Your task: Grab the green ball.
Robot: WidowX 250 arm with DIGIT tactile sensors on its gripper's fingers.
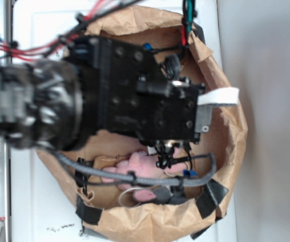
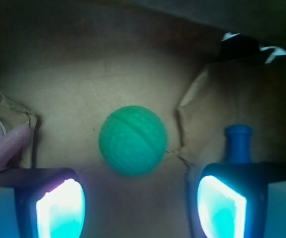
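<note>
- Wrist view: the green ball point(image 2: 132, 140) lies on the brown paper floor of the paper-lined basket point(image 1: 230, 151), ahead of my gripper point(image 2: 140, 203) and roughly centred on the gap between its fingers.
- The pincer is released: the two lit pads point(image 2: 61, 208) stand well apart, with nothing between them. I judge this spread is meant to straddle the ball on descent.
- A blue bottle point(image 2: 238, 141) stands at right, its body hidden behind the right finger; only the neck shows.
- A pink soft toy point(image 1: 140, 169) lies at left, cut off in the wrist view.
- Exterior view: the arm point(image 1: 110, 96) covers the basket centre, so I cannot see the ball there.
</note>
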